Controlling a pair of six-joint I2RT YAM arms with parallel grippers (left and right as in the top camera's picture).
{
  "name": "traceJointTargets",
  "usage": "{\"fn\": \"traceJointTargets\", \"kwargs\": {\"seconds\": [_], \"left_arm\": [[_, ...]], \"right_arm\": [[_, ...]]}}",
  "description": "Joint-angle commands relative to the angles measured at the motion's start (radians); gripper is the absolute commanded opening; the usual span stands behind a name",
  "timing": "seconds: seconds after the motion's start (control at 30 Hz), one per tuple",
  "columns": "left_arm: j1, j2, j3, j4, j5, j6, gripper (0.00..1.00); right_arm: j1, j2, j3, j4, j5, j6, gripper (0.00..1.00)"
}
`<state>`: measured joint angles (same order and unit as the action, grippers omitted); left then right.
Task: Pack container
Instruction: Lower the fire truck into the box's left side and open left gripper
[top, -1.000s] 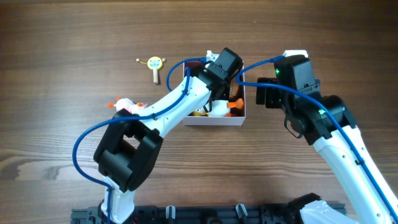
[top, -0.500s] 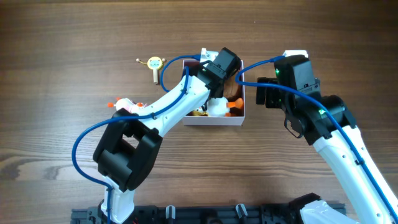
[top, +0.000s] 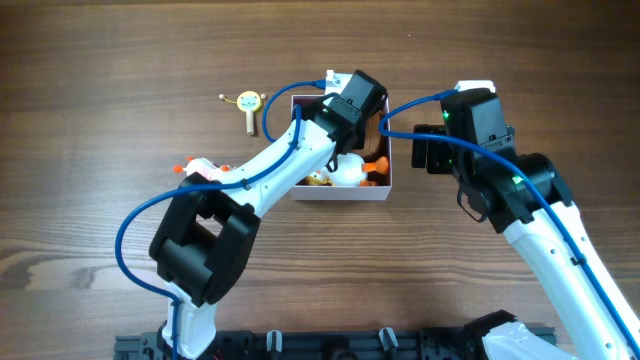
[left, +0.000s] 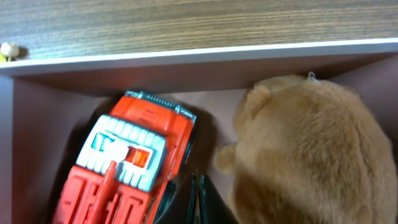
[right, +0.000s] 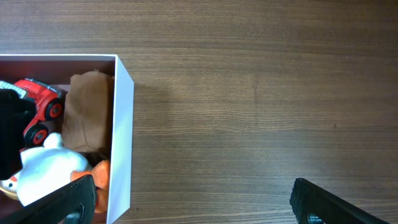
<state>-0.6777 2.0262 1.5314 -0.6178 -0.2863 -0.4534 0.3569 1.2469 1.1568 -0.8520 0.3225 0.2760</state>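
Observation:
The container (top: 390, 178) is a white-walled box with a pink inside at mid table. It holds a red toy car (left: 127, 168), a brown plush (left: 305, 149) and a white duck (top: 347, 170) with orange feet (top: 376, 168). My left gripper (left: 198, 200) is shut and empty, low inside the container between the car and the plush, near the far wall (left: 186, 57). My right gripper (right: 193, 208) is open and empty over bare table, just right of the container's right wall (right: 121, 124). The car (right: 38, 102), plush (right: 90, 109) and duck (right: 50, 171) also show in the right wrist view.
A yellow toy on a stick (top: 247, 102) lies on the table left of the container. A white and orange toy (top: 198, 168) lies farther left, partly under my left arm. The table is brown wood.
My left wrist has shifted slightly toward the container's far left corner, and the white duck shows more. The right arm has not moved.

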Motion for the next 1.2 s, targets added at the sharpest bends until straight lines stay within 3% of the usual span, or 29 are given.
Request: {"fn": "traceJointTargets", "kwargs": {"seconds": [0.0, 0.6, 1.17], "left_arm": [[0.01, 0.033, 0.019, 0.021, 0.016, 0.104, 0.04], [0.055, 0.039, 0.019, 0.055, 0.023, 0.242, 0.04], [0.054, 0.039, 0.019, -0.019, -0.121, 0.237, 0.04]], "right_arm": [[-0.003, -0.005, 0.021, 0.002, 0.006, 0.012, 0.99], [-0.003, -0.005, 0.021, 0.002, 0.006, 0.013, 0.99], [-0.003, -0.005, 0.021, 0.002, 0.006, 0.012, 0.99]]}}
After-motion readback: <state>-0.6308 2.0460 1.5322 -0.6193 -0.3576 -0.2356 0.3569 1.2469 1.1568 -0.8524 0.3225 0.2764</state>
